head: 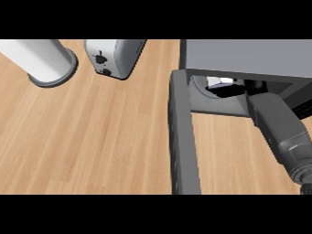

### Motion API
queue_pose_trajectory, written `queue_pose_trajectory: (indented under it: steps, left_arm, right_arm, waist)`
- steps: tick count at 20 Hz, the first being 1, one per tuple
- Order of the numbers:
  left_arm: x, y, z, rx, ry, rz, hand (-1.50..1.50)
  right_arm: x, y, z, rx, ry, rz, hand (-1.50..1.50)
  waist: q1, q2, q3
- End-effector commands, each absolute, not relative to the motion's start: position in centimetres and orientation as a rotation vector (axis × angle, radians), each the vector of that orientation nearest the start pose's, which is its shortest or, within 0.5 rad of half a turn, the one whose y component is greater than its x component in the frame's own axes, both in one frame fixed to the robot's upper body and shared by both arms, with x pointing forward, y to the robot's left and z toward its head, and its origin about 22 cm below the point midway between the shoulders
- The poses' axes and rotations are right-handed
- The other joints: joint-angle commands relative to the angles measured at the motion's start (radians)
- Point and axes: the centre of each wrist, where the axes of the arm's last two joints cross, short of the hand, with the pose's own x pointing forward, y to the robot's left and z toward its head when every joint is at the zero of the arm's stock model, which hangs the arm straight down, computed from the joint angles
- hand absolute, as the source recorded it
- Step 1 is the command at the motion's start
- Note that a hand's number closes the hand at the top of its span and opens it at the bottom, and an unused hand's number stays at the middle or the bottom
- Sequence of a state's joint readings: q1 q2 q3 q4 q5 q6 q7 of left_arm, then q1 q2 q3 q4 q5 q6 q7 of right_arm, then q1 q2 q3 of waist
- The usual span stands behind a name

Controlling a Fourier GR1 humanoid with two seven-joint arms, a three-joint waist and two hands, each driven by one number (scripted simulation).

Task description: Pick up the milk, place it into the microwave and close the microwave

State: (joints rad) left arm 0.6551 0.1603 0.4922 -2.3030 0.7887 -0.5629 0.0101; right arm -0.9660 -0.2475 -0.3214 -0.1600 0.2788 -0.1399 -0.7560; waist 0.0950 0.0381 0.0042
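Milk (220, 82) sits just inside the microwave (253, 57), at about one o'clock in the view: a small white, boxy carton, only partly showing under the oven's roof, held in the right hand above a pale round turntable (200, 87). Right beside it, the right hand (229, 90) is black and reaches into the cavity against the carton; just how its fingers wrap the milk, I cannot tell, because the oven's top and the dark interior hide them. Grey forearm (283, 130), smooth and tubular with a ribbed joint near the bottom, runs from five o'clock up into the opening. Microwave itself is a flat, matte grey box filling the upper right, its top a plain slab. Its door (184, 137) stands wide open, a long dark grey bar seen edge-on, running from the oven's left corner straight down toward six o'clock, and it splits the surface in two. Table (84, 137) is light wood, with long planks and fine grain running slightly on the diagonal. At eleven o'clock stands a pale cylinder (47, 61) with a grey ringed base, tilted by the viewing angle. Just right of it, at twelve o'clock, is a silvery toaster (114, 57) with rounded corners and dark knobs on its face, well apart from the door.
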Motion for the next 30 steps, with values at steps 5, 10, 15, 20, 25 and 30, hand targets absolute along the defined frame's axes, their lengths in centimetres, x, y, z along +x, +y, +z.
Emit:
queue_pose_trajectory:
  steps: [5,10,15,20,25,30]
  left_arm:
    - [6.1,35.4,12.6,-0.254,-1.959,-0.018,-1.5]
    - [7.4,35.6,12.5,-0.248,-1.973,-0.022,-1.5]
    - [7.8,35.8,13.1,-0.262,-1.977,-0.06,-1.5]
    - [8.3,35.6,13.0,-0.288,-1.977,-0.061,-1.5]
    - [8.3,35.7,12.9,-0.292,-1.971,-0.057,-1.5]
    - [8.8,36.0,13.5,-0.243,-1.971,-0.095,-1.5]
  right_arm:
    - [43.2,-27.2,3.2,-0.534,-1.827,0.315,1.5]
    - [43.8,-28.1,4.8,-0.558,-1.833,0.304,1.5]
    - [43.7,-28.6,4.9,-0.636,-1.826,0.266,1.5]
    - [43.8,-29.3,5.5,-0.641,-1.843,0.26,1.5]
    - [43.7,-29.6,5.4,-0.655,-1.831,0.238,1.5]
    - [43.9,-30.4,6.4,-0.674,-1.835,0.225,1.5]
  waist:
    - [0.053,0.021,0.002]
    - [0.047,0.037,0.003]
    - [0.072,0.047,0.005]
    - [0.075,0.054,0.006]
    - [0.098,0.058,0.006]
    - [0.105,0.07,0.008]
